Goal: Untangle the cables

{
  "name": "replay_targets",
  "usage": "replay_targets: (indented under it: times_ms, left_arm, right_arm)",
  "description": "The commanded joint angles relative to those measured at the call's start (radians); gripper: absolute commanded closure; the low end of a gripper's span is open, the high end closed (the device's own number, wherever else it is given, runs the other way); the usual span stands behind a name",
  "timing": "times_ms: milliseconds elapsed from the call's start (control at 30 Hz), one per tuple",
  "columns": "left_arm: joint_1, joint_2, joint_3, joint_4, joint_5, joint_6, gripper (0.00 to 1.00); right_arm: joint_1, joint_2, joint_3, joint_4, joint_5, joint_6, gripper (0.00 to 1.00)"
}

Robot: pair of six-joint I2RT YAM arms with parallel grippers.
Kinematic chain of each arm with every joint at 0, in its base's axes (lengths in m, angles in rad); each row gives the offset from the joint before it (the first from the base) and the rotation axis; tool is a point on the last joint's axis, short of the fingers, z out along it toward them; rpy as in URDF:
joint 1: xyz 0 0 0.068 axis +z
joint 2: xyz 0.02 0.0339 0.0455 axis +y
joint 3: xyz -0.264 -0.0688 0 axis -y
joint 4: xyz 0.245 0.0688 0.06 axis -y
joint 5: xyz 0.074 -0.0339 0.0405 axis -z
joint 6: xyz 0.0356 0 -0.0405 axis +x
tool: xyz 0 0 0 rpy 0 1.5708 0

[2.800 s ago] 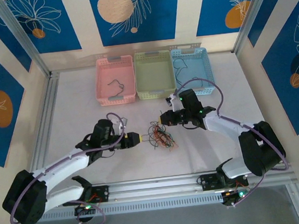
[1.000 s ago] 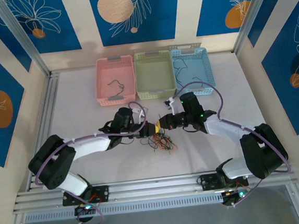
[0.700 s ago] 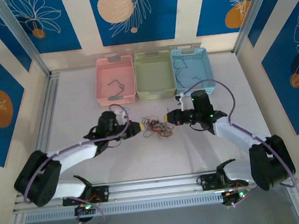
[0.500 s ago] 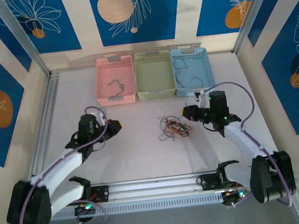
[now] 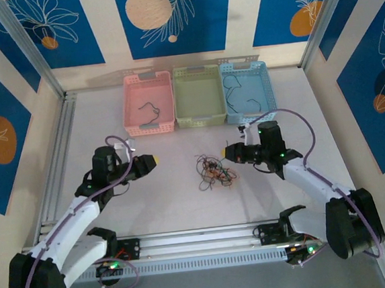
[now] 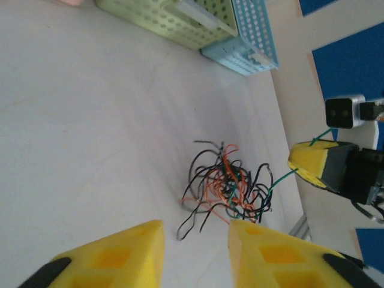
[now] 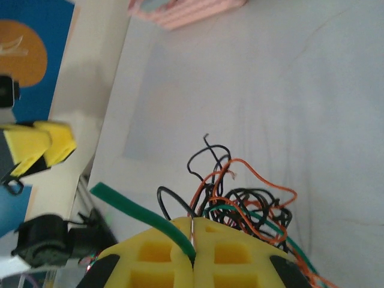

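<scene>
The cables (image 5: 212, 171) lie on the table (image 5: 164, 204) between left tool (image 5: 155, 161) and right tool (image 5: 227, 153).

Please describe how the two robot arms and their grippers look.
The left arm and right arm have white links and black joints; a lilac cable loops along each. The left gripper and right gripper have blocky yellow jaws with square hollows.

The left arm (image 5: 71, 218), lower left, and right arm (image 5: 314, 180), lower right: white link shells, black joint housings, a lilac-purple cable (image 5: 291, 112) looped alongside. The left gripper (image 6: 195, 231) and right gripper (image 7: 193, 225): blocky yellow fingers (image 6: 120, 258), square recesses, black bases.
</scene>
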Motion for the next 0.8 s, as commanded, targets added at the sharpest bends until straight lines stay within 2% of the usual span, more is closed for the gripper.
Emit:
replay_targets:
  times_ms: [0,267,467,567,767]
  left_arm:
    - [-0.041,0.042,0.016,0.055,0.076,0.023,0.52]
    - [-0.202,0.177,0.067,0.066,0.056,0.086,0.41]
    - [-0.229,0.267,0.107,0.067,0.047,0.141,0.35]
    - [-0.233,0.327,0.140,0.071,0.078,0.168,0.33]
    - [-0.286,0.417,0.187,0.100,0.112,0.177,0.35]
  right_arm:
    - [0.045,0.039,0.059,0.046,-0.075,-0.027,1.00]
    - [0.163,0.203,0.164,-0.020,-0.082,-0.132,1.00]
    - [0.184,0.242,0.181,0.000,-0.125,-0.157,1.00]
    - [0.193,0.254,0.190,-0.010,-0.147,-0.177,1.00]
    - [0.210,0.267,0.186,-0.006,-0.161,-0.184,1.00]
